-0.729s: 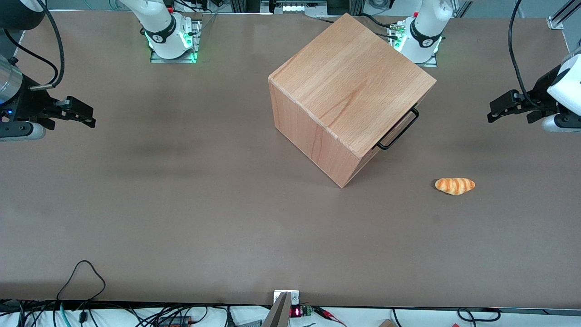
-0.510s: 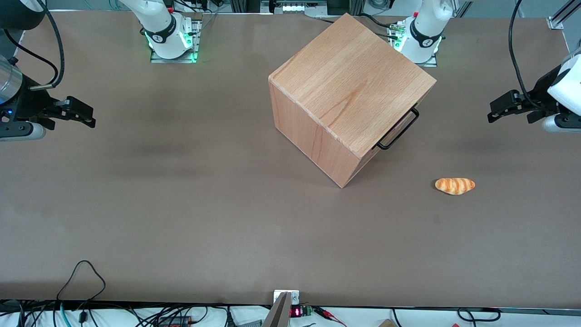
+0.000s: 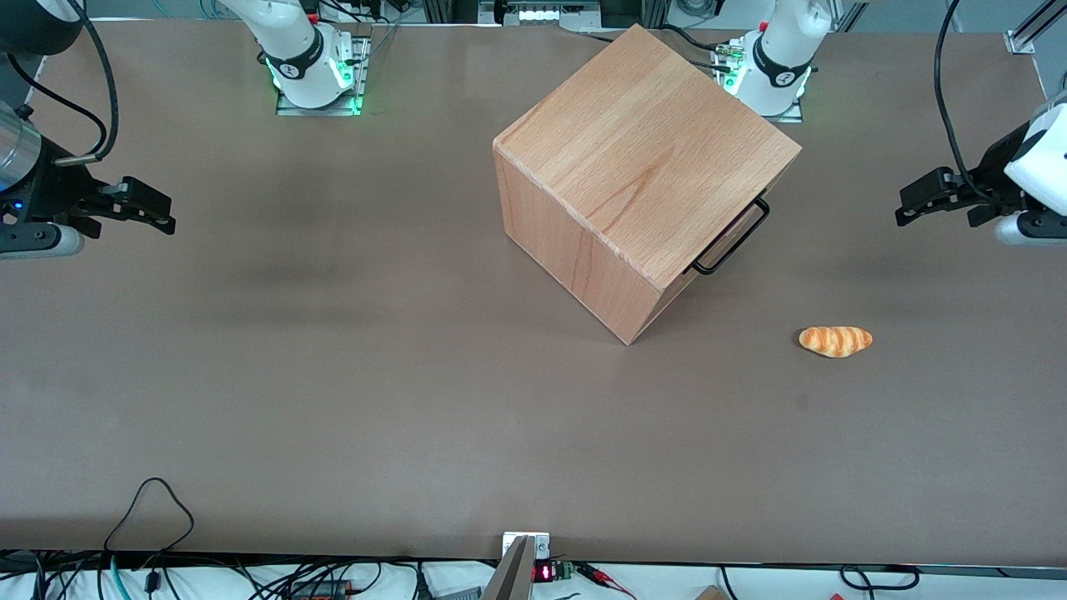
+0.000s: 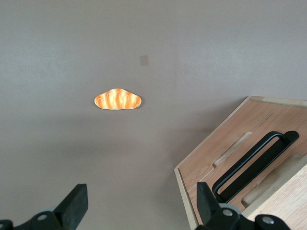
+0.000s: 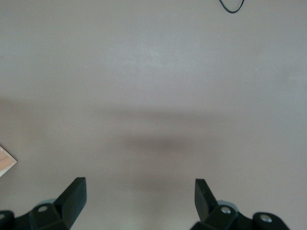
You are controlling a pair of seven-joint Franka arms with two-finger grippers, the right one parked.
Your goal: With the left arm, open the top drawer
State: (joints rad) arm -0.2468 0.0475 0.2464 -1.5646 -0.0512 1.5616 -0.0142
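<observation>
Nothing on the table had shifted since the earlier frames; the left arm [image 3: 1038, 162] had hardly moved. Its gripper [image 3: 909, 208] hung in the air with fingers [image 4: 76, 203] spread wide, holding nothing, well apart from the cabinet [image 3: 642, 167]. The top drawer [image 4: 249, 163] sat closed, its black handle [image 3: 733, 237] facing the gripper. A bread roll [image 3: 835, 341] lay on the table [image 3: 333, 375] below the gripper, nearer the front camera.

Light beech cabinet [image 3: 642, 167] with thin black handle [image 3: 733, 237]. Orange bread roll [image 3: 835, 341], paler stripes across it. Matte brown-grey table [image 3: 333, 375]. Black gripper [image 3: 913, 204] on the white-shelled left arm [image 3: 1038, 162], above the table's working-arm end.
</observation>
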